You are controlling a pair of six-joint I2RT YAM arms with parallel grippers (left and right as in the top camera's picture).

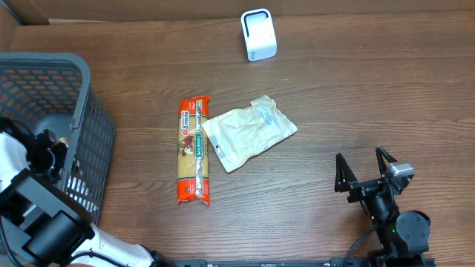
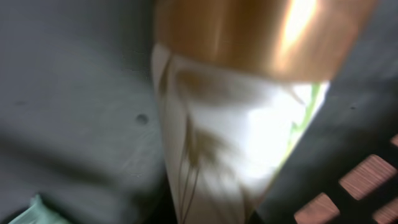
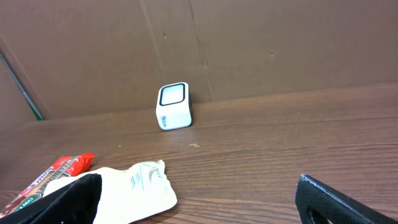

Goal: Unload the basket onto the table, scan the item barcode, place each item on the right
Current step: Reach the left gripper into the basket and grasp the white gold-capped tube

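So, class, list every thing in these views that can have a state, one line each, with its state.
left gripper: shut, down inside the basket
right gripper: open, empty, above the table
basket: upright, at the table's left side
copper-capped white item: in the basket, blurred, grip unclear
orange packet: lying flat, untouched
white pouch: lying flat, edge against the orange packet
scanner: upright, far side of table

In my left wrist view a white, copper-topped item (image 2: 236,143) sits too close and blurred to name, while my right fingers (image 3: 68,199) and the orange packet (image 3: 67,163) run off the right wrist view's edges.
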